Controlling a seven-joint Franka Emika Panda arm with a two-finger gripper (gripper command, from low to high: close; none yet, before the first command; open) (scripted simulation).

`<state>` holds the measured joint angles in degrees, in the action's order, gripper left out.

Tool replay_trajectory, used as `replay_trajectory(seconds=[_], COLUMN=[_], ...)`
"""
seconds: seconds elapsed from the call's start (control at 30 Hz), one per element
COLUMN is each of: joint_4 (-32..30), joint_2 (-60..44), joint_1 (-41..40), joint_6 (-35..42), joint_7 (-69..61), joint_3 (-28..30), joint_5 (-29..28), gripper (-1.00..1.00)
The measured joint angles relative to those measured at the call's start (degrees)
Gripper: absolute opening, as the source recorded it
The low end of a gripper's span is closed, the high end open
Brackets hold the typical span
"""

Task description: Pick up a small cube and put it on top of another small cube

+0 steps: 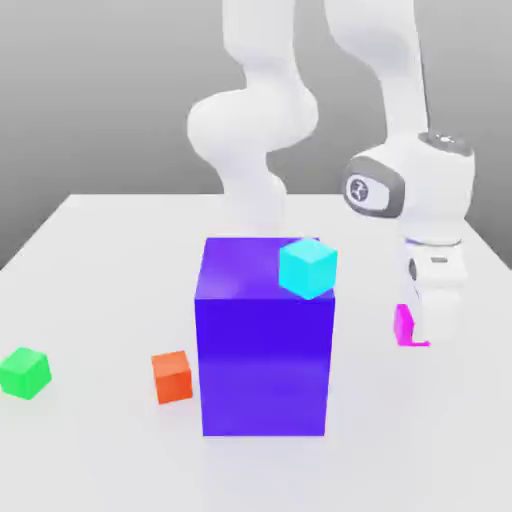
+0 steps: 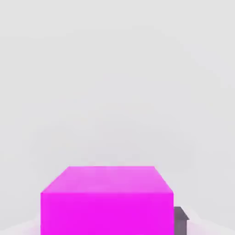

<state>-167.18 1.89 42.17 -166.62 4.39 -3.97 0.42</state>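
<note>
The gripper is closed on the magenta cube, its jaws parted only by the cube's width. In the hand view, a dark fingertip pad lies against one side face of the cube; the opposite contact is hidden, so how evenly the cube is gripped cannot be told. The cube's upper face and one broad side face are plain to see there, with a faint pink tint on the pale surfaces to both sides.

In the exterior view, the gripper points down toward the bench, on the exterior view's right of the big purple block and apart from it. The white gripper covers much of the magenta cube, which sits low; whether its underside touches the bench cannot be told.

The cyan cube appears at the block's upper front edge, near the corner on the exterior view's right; whether it rests on the block is unclear. The orange-red cube lies on the bench near the block, on the exterior view's left of it. The green cube is farther out on that same side, well apart from the block.
</note>
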Motion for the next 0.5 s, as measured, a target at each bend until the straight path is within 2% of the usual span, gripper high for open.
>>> replay_trajectory(seconds=[0.5], joint_4=[12.22], joint_2=[0.34], joint_1=[-22.09], joint_6=[2.13], joint_7=[21.07], joint_3=[10.36], joint_5=[2.04], gripper=[-1.0])
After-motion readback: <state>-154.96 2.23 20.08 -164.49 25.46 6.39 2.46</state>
